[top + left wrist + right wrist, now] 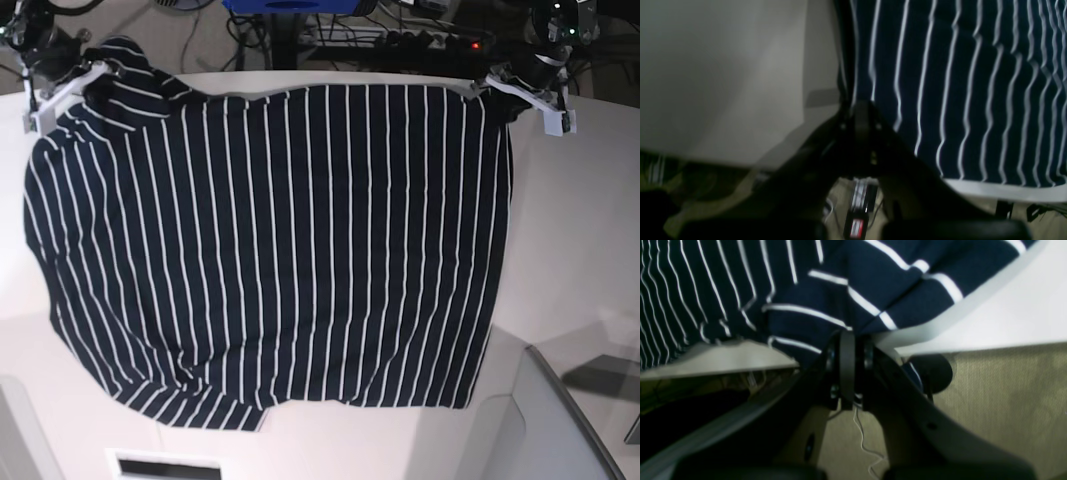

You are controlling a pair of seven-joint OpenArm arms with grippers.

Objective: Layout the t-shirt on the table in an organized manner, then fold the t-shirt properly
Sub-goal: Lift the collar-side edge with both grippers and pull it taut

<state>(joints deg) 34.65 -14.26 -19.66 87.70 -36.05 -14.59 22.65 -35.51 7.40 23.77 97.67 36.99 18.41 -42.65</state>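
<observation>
1. Shirt (270,250) lies spread across the white bench (580,260), stripes running front to back; its near left hem looks rumpled.
2. Left pincer (500,85) is clamped on the far corner at the base view's right.
3. Right pincer (85,75) is clamped on the bunched far corner at that view's left.
4. Best next, I judge: pull both corners evenly apart, flattening folds before release.

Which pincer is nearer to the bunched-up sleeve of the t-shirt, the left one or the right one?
The right pincer. It sits shut on the t-shirt right at the bunched sleeve. The left pincer grips the opposite far corner, a full shirt width away.
</observation>
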